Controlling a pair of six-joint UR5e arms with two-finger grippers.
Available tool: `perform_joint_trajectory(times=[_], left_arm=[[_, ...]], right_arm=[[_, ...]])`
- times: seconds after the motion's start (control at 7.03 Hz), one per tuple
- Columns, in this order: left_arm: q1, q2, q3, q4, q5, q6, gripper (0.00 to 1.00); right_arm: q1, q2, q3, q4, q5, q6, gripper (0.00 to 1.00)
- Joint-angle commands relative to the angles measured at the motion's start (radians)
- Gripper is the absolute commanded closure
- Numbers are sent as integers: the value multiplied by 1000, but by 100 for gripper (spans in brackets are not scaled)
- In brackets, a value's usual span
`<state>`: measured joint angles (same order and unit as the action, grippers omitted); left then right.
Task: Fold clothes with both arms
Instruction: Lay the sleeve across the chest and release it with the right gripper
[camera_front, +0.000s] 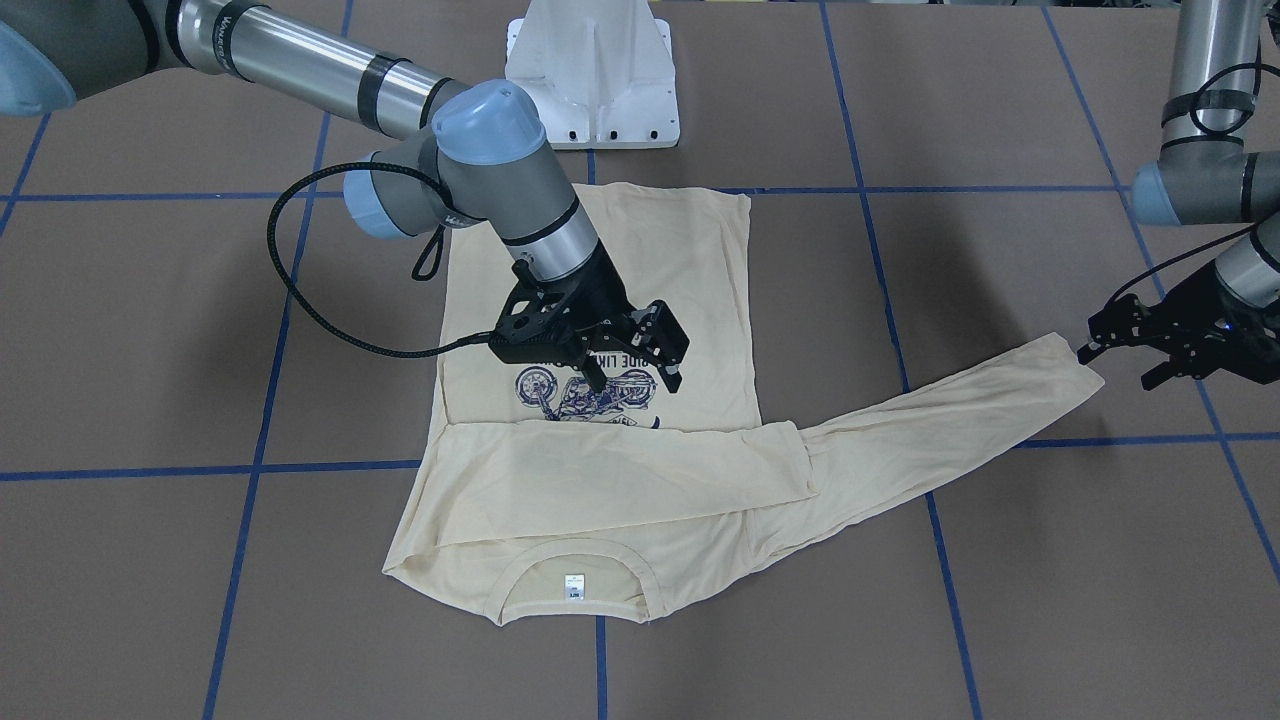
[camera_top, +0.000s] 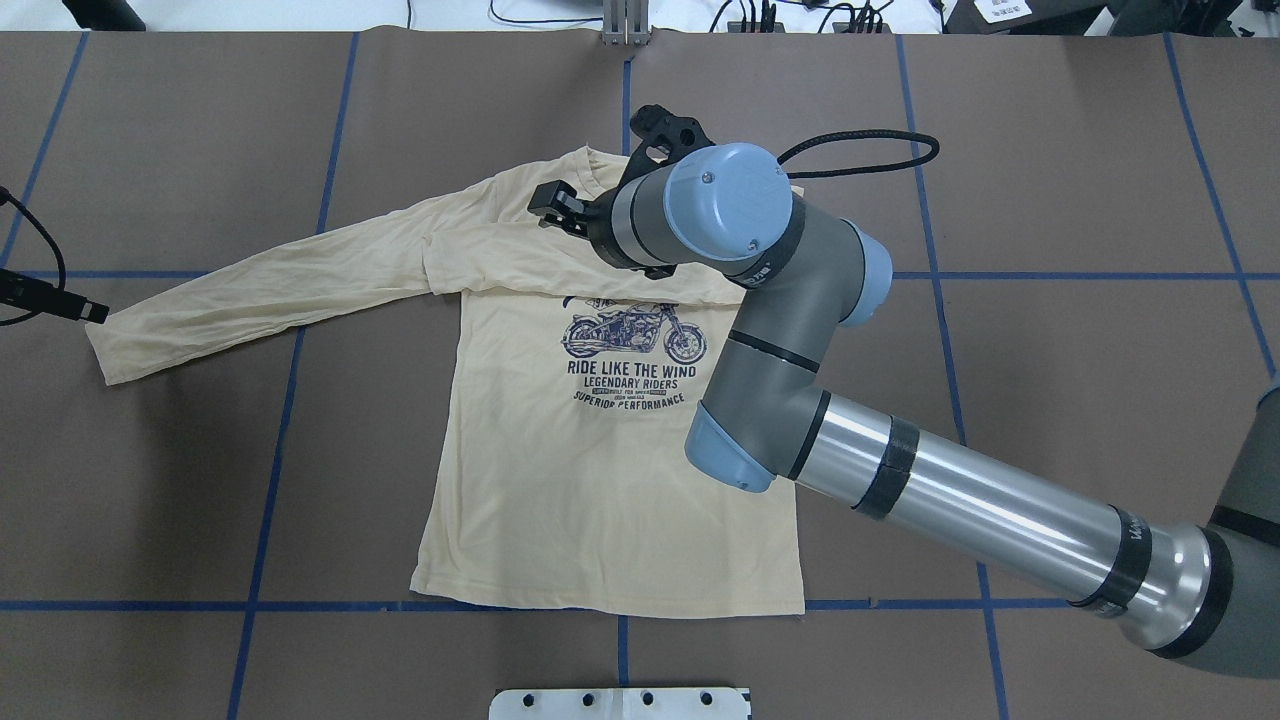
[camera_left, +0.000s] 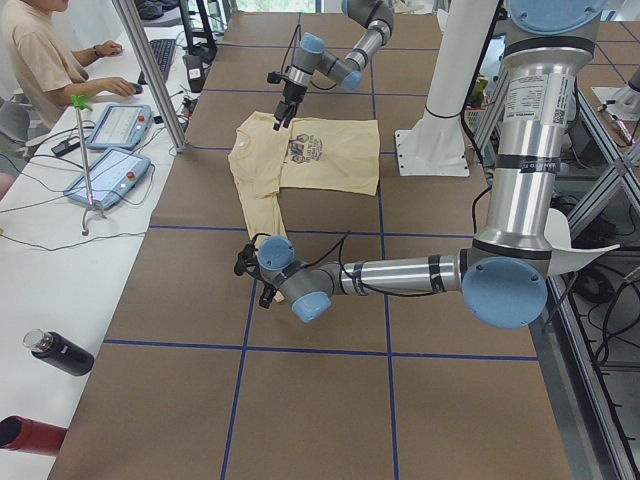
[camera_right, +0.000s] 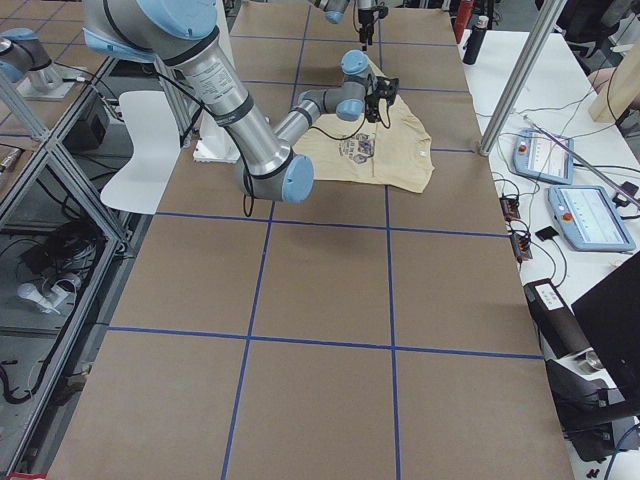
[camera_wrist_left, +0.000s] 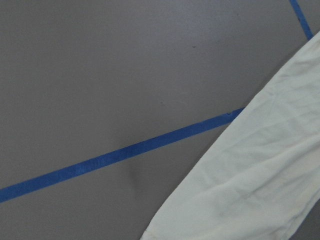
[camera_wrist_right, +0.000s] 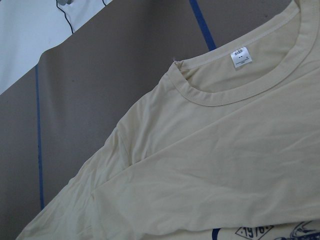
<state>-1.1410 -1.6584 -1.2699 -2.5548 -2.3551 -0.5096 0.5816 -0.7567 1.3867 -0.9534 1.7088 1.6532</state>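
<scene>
Cream-yellow T-shirt (camera_front: 690, 270) lies flat at frame centre in the front-facing view. Its outstretched sleeve (camera_front: 950, 420) runs lengthwise toward the right edge, cuff (camera_front: 1080, 372) just beside the left gripper (camera_front: 1122, 366), whose jaws stand spread and empty. The right gripper (camera_front: 637, 378) hangs splayed over the print (camera_front: 545, 388), farther off. Overhead, that print reads "RIDE LIKE THE WIND / LEGENDARY RIDERS / SUPERIOR PERFORMANCE". The right wrist view shows the neck tag (camera_wrist_right: 241, 56): "SIZE".

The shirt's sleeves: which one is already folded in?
The robot's right-side sleeve: it lies doubled across the shirt's body, while the other sleeve stretches out flat towards the left gripper.
</scene>
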Motion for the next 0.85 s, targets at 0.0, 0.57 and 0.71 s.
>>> perform_joint_trajectory(times=[0.0, 0.57, 0.71], left_arm=[[1, -6, 38, -5, -3, -7, 36], [4, -11, 60, -2, -1, -7, 55], [6, -12, 57, -1, -1, -7, 55]], right_arm=[[1, -16, 12, 1, 2, -1, 1], [0, -62, 58, 2, 3, -4, 1], [0, -62, 58, 2, 3, -4, 1]])
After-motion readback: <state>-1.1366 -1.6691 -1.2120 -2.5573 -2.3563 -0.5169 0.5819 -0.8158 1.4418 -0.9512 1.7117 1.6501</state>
